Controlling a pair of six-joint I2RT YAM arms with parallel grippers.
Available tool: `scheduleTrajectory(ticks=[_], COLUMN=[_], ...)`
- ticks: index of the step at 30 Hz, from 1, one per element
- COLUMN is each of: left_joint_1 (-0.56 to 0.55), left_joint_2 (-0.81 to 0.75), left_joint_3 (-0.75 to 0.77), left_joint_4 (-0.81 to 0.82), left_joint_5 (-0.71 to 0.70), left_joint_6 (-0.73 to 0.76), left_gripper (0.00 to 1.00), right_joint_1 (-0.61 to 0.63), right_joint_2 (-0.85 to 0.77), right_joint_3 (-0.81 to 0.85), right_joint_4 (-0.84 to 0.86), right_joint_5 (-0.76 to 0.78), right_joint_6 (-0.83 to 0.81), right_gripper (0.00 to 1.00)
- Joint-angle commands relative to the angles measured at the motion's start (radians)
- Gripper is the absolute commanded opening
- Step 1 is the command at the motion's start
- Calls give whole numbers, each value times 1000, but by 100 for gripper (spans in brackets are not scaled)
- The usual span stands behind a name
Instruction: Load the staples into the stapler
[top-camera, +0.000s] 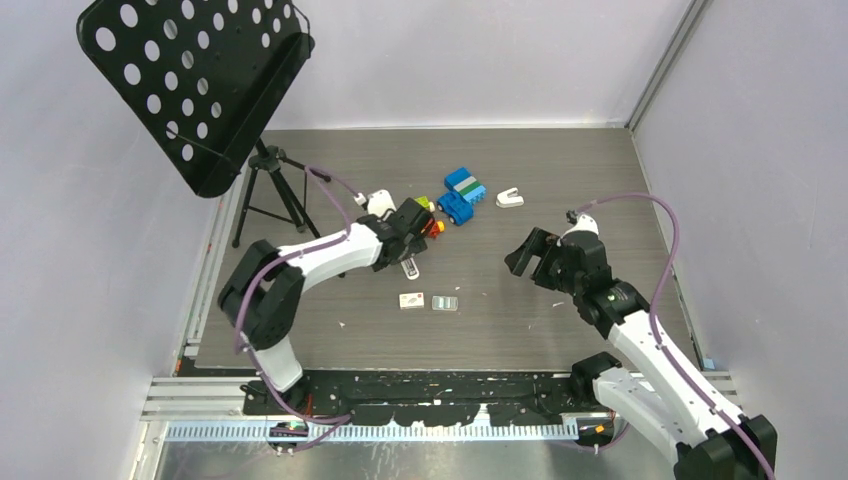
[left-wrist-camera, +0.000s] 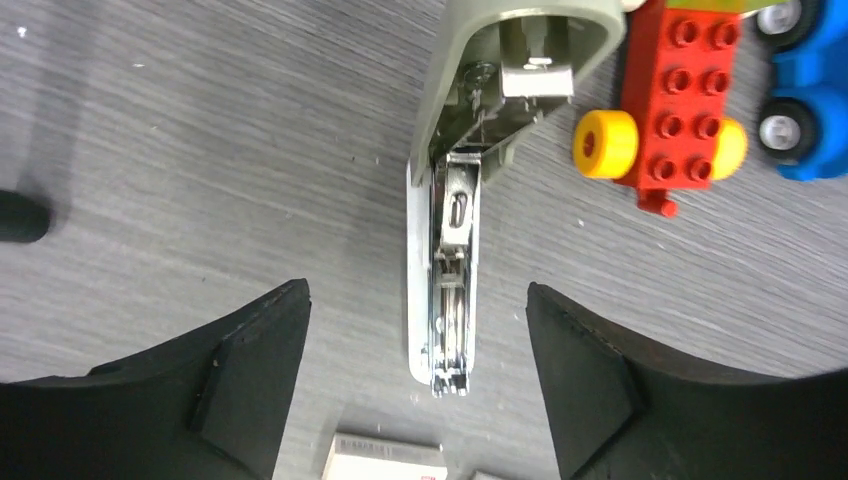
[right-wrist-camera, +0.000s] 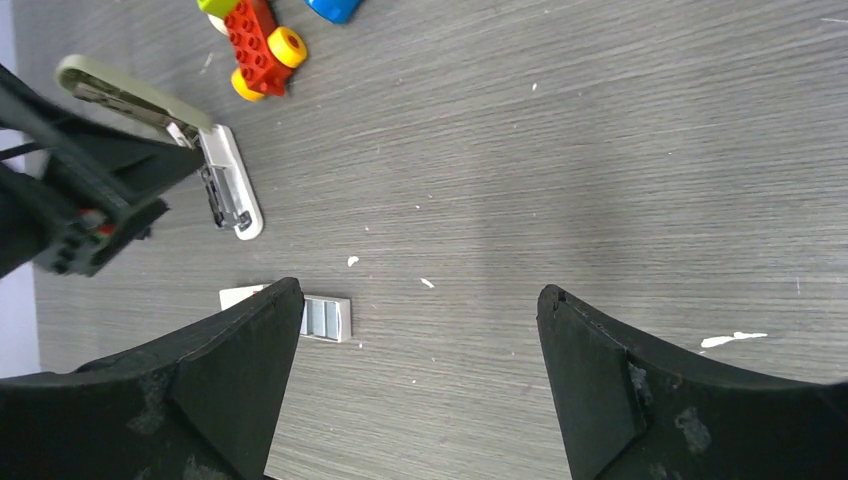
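Right, the stapler (left-wrist-camera: 445, 290) lies flipped open in the middle of the left wrist view. Its lid is tipped back toward the top of the frame and its metal channel is bare, running down toward the bottom edge. The left fingers (left-wrist-camera: 250, 390) stand wide apart on either side of it, touching nothing. The staples (right-wrist-camera: 326, 318) sit in a small box on the worktop (right-wrist-camera: 600, 150), low and left in the right wrist view, just beside the small white box (right-wrist-camera: 245, 296). The right fingers (right-wrist-camera: 600, 390) hang spread well to the right of that patch, empty. Here's where I'd worry: their box is small and stands up from the surface, so a pinch could skid it away or catch the white box instead. The stapler looks light, and a brush from either arm could spin it or drop the lid shut over the channel. The red toy block (left-wrist-camera: 680, 100) sits just beside the lid at upper right, so a nudge that way crowds things. Both arms converging on the centre could also knock into each other. As for room, the overhead view shows bare worktop across the right half and along the lower middle. The blue toy car (top-camera: 462, 195) and the white claw piece (top-camera: 509, 198) clutter the upper centre. The music stand's tripod (top-camera: 265, 190) hems in the upper left.
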Motion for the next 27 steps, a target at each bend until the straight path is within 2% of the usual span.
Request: scheduleTrajectory(ticks=[1, 6, 11, 19, 23, 27], left_joint_1=[3, 3, 3, 3, 3, 3], left_joint_2=[-170, -348, -532, -766, -830, -843], left_joint_3=[-61, -116, -146, -119, -122, -139], left_joint_4=[50, 53, 37, -22, -14, -3], left_joint_5=[24, 35, 47, 145, 191, 229], left_joint_6=[20, 138, 365, 720, 864, 944], left_gripper=[86, 99, 100, 100, 100, 100], right_joint_1=[-1, -2, -13, -100, -129, -153], right_joint_2=[78, 239, 409, 686, 801, 905], right_joint_3=[90, 208, 334, 521, 588, 656], right_joint_4=[-22, -67, -72, -69, -29, 5], right_joint_5=[15, 132, 241, 311, 348, 357], right_joint_6=[-26, -27, -1, 168, 249, 318], right_gripper=[91, 91, 90, 85, 82, 77])
